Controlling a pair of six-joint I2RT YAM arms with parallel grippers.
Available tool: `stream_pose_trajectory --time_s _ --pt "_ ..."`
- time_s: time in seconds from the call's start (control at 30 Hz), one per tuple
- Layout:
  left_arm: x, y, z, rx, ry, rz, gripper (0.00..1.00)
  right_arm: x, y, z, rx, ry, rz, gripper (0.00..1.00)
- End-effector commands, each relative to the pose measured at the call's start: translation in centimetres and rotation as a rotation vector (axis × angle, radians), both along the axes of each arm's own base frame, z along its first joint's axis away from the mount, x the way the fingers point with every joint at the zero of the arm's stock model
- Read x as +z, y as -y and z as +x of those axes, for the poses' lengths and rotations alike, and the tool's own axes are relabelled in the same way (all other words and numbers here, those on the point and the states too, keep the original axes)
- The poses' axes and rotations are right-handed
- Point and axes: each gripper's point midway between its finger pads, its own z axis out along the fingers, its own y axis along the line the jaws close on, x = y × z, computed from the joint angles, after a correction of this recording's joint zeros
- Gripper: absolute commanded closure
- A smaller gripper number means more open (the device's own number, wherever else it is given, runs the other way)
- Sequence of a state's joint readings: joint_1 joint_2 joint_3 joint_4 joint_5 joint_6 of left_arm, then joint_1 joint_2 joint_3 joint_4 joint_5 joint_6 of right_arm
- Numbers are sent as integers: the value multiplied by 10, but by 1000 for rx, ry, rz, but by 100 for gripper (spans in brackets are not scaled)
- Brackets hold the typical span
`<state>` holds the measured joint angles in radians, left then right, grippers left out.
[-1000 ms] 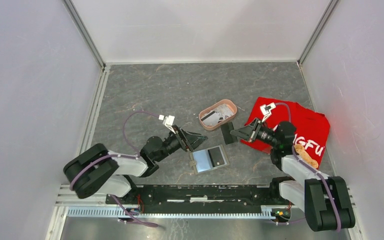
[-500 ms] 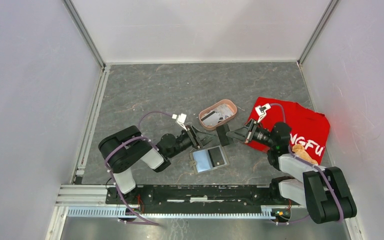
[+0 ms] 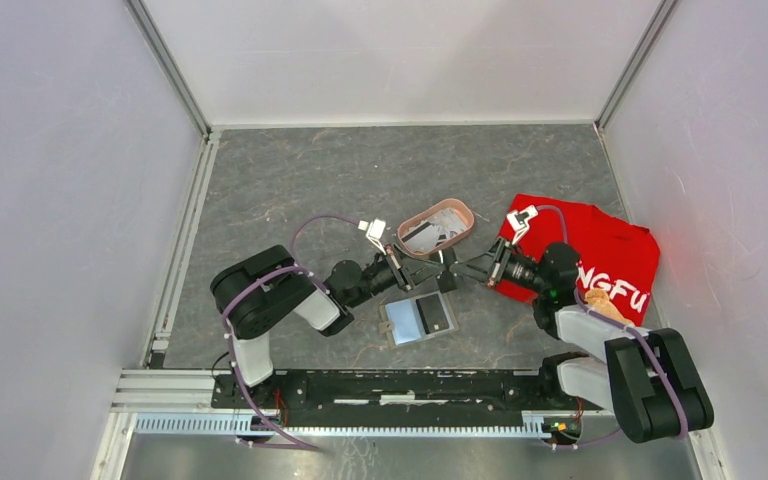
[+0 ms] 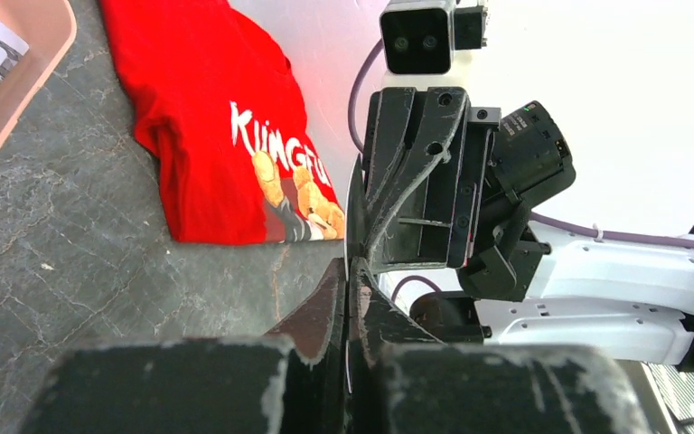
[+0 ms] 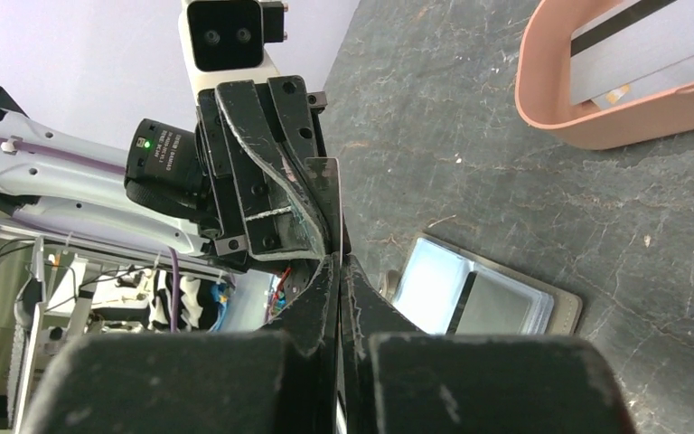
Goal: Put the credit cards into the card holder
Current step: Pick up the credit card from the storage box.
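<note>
The dark thin rectangular card (image 3: 445, 271) stands on edge above the grey marbled desk (image 3: 360, 170), between the two grippers, just off the near side of the pink oval tray (image 3: 422, 254). From the right wrist it shows as a narrow dark strip (image 5: 327, 203); from the left wrist only its thin edge shows (image 4: 352, 217). The left gripper (image 3: 430, 270) is clamped on the card's left end and the right gripper (image 3: 463, 270) on its right end, fingertips almost meeting.

The olive-grey square folding card holder (image 3: 420, 318) lies open and flat near the middle of the desk's near edge, just nearer than the held card. Its left panel is pale and shiny, its right panel darker grey (image 5: 488, 294). More silvery-grey and whitish cards (image 3: 440, 225) lie in the tray, at mid-desk. A crumpled red printed T-shirt (image 3: 610, 250) lies against the right edge.

A second ago only the right gripper held the card. The left gripper stood wide open, well left of it, by the holder's far-left corner. The left arm has since swung in and pinched shut, and the right gripper has carried the card slightly leftward. Holder, tray and T-shirt have not moved.
</note>
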<state>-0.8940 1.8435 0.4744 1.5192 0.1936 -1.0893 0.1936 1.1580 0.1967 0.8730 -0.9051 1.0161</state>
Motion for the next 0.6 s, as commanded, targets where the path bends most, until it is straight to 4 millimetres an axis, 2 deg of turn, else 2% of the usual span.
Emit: stream_pose_trajectory --time_s 0.0,0.07,0.13,0.2,0.3,0.47,0.57 --pt "56 -5 -11 -34 143 -181 98 13 -4 5 44 127 -43 96" --pt "53 -9 -12 -32 149 -167 98 8 -3 9 68 202 -120 63" --pt "49 -14 -14 -47 155 -151 98 14 -4 7 133 336 -171 35" --pt "46 -18 -17 -81 157 -136 98 19 -5 1 193 442 -188 22" --pt "43 -26 -22 -130 171 -118 98 19 -6 -3 245 489 -207 16" --pt "49 -40 -28 -176 240 -101 98 5 -8 -3 286 433 -216 19" --pt "50 -40 -28 -206 242 -102 98 1 -16 -10 342 412 -196 21"
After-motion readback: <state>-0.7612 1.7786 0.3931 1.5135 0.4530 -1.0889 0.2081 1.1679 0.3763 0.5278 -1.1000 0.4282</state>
